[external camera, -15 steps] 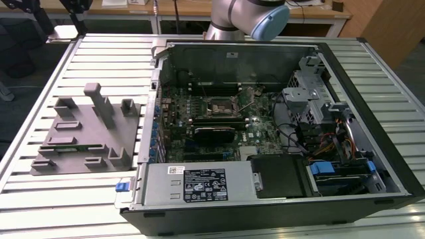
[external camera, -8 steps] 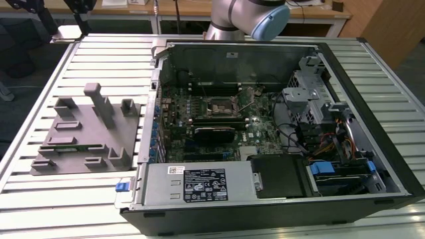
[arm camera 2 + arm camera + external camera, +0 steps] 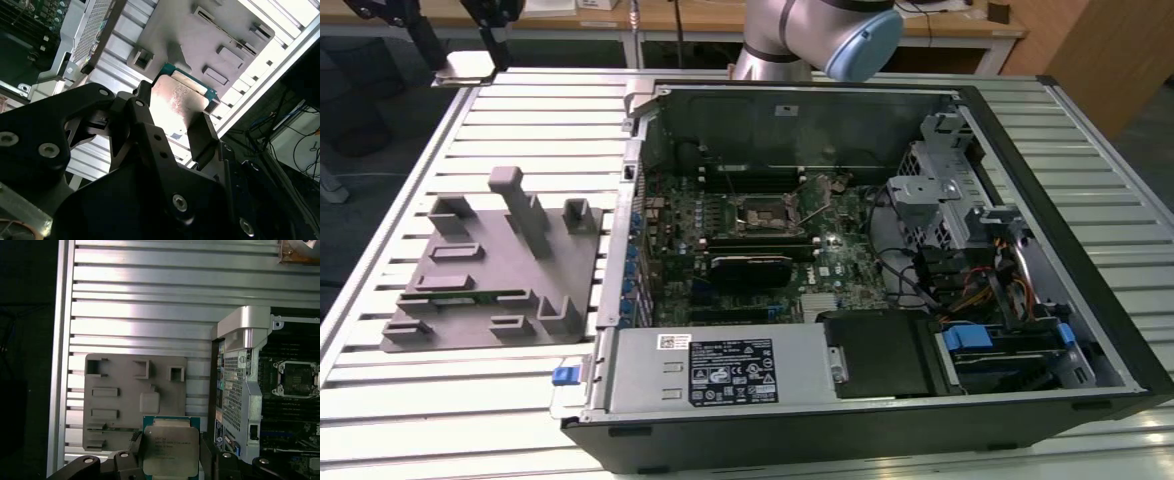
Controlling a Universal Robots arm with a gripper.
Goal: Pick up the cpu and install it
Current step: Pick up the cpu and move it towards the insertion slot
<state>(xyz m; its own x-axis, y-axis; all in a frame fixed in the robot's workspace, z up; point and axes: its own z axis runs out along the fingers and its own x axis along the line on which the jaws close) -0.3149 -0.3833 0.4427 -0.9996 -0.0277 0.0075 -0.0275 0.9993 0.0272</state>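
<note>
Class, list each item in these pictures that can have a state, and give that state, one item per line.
cpu: held between the fingers, metal top showing.
gripper: shut on the cpu.
socket: empty, no chip in it.
computer case: side open, board exposed.

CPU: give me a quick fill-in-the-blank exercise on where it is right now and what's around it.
1. The gripper is shut on the cpu, which sits between its two ___.
2. The grey block lies on the slatted ___.
3. The socket in the case is ___.
Missing words: fingers; table; empty.
</note>
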